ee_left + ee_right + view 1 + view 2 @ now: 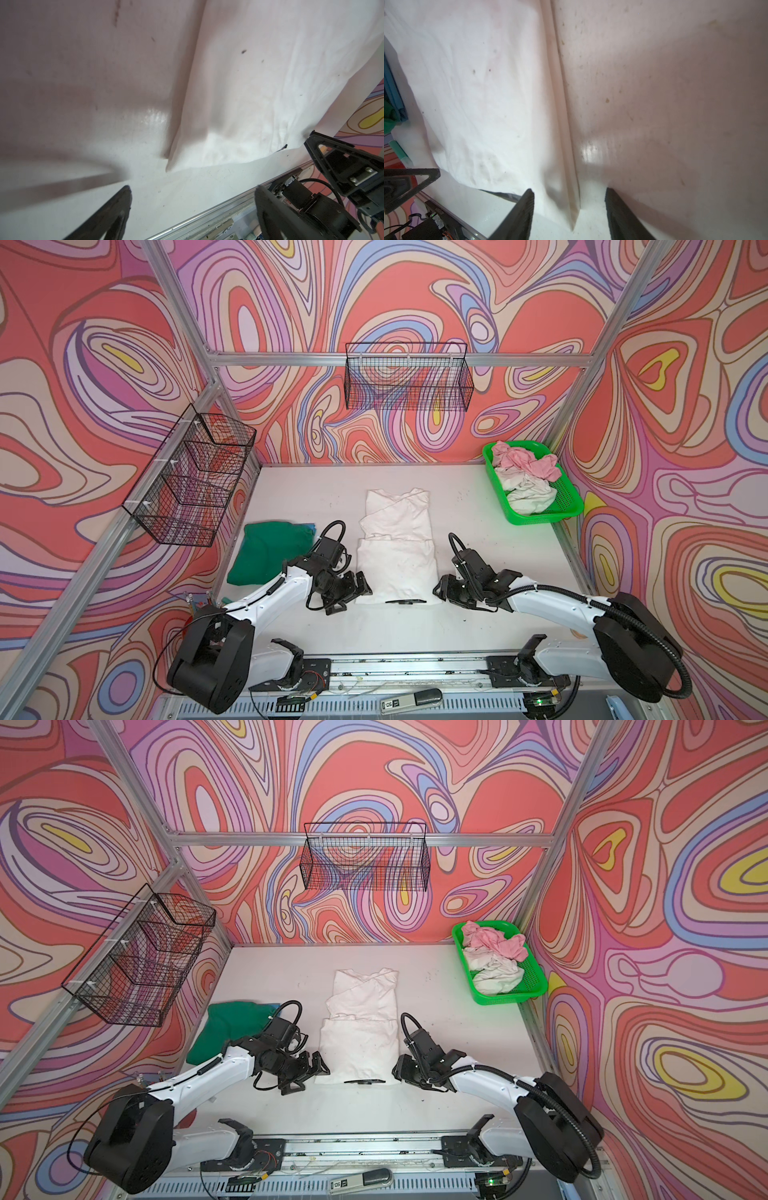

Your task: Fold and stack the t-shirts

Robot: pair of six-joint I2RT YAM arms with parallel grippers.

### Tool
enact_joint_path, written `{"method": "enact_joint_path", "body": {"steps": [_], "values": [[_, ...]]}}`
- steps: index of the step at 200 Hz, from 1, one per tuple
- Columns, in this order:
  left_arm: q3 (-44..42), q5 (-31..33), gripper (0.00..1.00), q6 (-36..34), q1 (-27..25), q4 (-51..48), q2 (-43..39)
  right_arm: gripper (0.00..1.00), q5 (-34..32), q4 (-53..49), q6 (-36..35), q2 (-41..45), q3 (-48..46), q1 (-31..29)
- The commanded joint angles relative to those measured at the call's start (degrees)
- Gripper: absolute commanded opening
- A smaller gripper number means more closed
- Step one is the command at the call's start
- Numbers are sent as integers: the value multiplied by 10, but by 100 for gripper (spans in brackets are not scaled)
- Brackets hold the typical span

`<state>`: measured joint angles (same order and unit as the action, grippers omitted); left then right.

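Two grippers flank the near hem of the white t-shirt point(397, 547), which lies mid-table point(299, 493) folded into a long strip, with the sleeves tucked across at the far end. The left gripper point(351, 593) sits low, just beside the near left corner with its jaws wide apart. Its wrist view shows only bare table between the fingers point(124, 199), with the shirt's folded edge a bit ahead of them. The right gripper point(441, 591) is at the near right corner, also spread. In its wrist view the folded corner pokes in between the fingers point(523, 212) but neither one pinches it, so nothing is gripped on either side. A thin dark thing point(405, 601) lies along the hem, can't tell what it is

Room-wise, the dark green t-shirt point(270, 551) is folded flat by the left table edge, pretty close to the left gripper, so that side's tight. The pink t-shirt point(523, 462) and off-white t-shirt point(525, 491) are crumpled in the green basket point(540, 518) in the far right corner, well apart from both grippers. Bare table runs between the white shirt and the basket and across the whole far end, and there's a strip between the hem and the front rail point(415, 664)
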<state>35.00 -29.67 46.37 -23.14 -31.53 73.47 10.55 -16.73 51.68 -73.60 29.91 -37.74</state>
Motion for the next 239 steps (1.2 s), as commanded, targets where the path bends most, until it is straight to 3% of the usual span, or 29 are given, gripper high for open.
{"method": "enact_joint_path", "body": {"steps": [1, 95, 153, 197, 239], "values": [[-14, -10, 88, 12, 3, 12, 14, 56, -21, -10, 23, -10, 3, -11], [-20, 27, 69, 33, 2, 37, 74, 48, -53, -26, 68, -45, 11, -39], [-16, 34, 42, 33, -1, 53, 108, 50, -51, -67, 87, -23, 4, -48], [-13, 47, 15, 31, -1, 56, 114, 52, -50, -56, 118, -41, -1, -75], [-13, 53, 2, 29, -1, 53, 107, 46, -57, -18, 137, -50, -25, -77]]}}
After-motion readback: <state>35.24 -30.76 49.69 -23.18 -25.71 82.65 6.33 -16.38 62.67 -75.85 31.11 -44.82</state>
